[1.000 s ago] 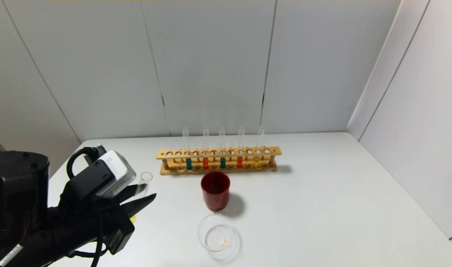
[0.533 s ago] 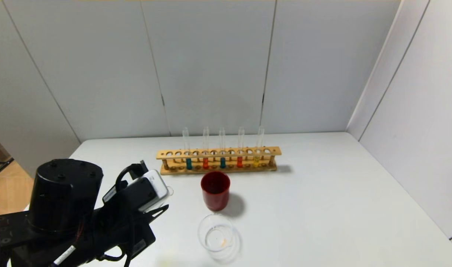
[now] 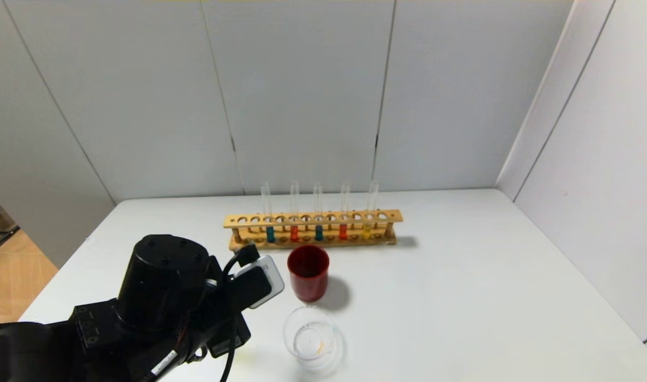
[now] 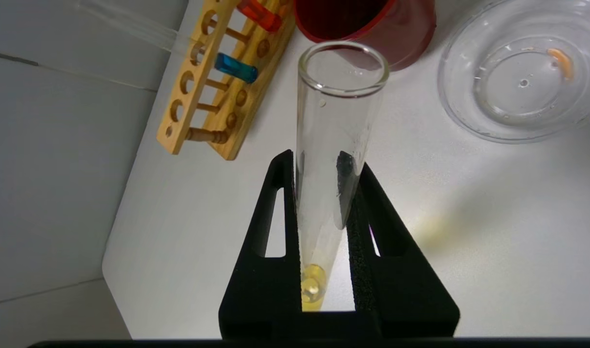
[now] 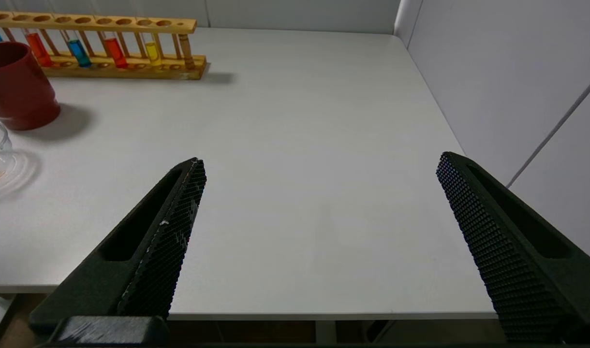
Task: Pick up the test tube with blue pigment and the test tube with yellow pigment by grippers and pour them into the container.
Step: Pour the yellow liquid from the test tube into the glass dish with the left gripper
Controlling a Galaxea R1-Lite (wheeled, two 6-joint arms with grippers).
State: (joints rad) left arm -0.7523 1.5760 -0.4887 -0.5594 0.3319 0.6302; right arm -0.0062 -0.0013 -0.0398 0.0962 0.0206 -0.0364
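Observation:
My left gripper (image 4: pixel 324 162) is shut on the test tube with yellow pigment (image 4: pixel 336 121), whose yellow liquid sits at the round bottom between the fingers. The tube's open mouth is near the red cup, beside the container (image 4: pixel 452 104). In the head view the left wrist (image 3: pixel 164 276) hides the tube and is just left of the container (image 3: pixel 288 339). Two test tubes with blue pigment (image 3: pixel 270 233) (image 3: pixel 318 232) stand in the rack. My right gripper (image 5: pixel 319 162) is open and empty over the table's front right.
The wooden rack (image 3: pixel 313 218) at the back also holds two orange-red tubes and a paler yellow tube (image 3: pixel 367 229). A dark red cup (image 3: pixel 308 271) stands between the rack and the dish. White walls close the back and right.
My left arm has moved right, toward the dish and cup, carrying the tube. Its wrist has turned over, so the tube no longer shows in the head view.

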